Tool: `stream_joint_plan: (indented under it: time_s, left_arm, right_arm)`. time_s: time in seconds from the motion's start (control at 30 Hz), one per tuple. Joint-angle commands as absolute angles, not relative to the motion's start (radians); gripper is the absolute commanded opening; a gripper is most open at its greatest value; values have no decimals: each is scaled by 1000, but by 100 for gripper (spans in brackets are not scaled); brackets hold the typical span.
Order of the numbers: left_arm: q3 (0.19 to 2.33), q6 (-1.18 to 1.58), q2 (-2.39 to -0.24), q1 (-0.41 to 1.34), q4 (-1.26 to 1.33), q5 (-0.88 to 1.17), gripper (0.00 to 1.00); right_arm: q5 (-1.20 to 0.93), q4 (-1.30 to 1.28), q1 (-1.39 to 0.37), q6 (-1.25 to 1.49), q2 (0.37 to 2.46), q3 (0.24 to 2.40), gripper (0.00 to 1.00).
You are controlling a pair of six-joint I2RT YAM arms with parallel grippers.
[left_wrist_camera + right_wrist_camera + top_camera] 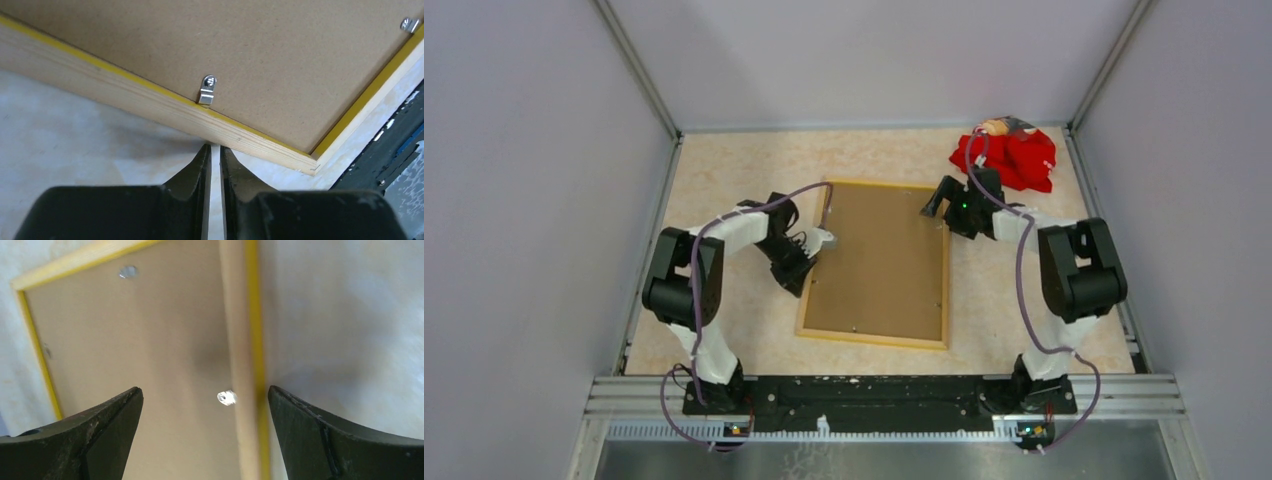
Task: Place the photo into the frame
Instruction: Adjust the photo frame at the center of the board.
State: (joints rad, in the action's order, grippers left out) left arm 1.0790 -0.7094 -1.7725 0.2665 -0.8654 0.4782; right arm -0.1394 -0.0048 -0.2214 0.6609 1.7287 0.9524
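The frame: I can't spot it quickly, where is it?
In the top view the frame lies back up mid-table, between the left pincer and the right pincer, a red cloth past its far right corner.

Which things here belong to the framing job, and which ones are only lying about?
For the job: the frame, the backing board in it, its metal clips.
Lying about: the red cloth in the far right corner.

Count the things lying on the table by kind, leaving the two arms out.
Yellow-edged wooden picture frame, face down: 1
Brown fibreboard backing panel set in it: 1
Red fabric bundle in the far right corner, pale bits on top unclear: 1
Total: 3
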Motion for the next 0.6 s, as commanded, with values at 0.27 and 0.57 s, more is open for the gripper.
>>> stream_joint_plan:
  time_s: [0.27,0.57]
  left_arm:
    - [1091,-641,-1860,543,-807,549,21]
    - [1138,-721,-1819,578,-959,603,39]
  right_arm:
    - [-313,-133,-485,647,2101,1462,96]
    - [-202,-166,-489,636,2044,1512,99]
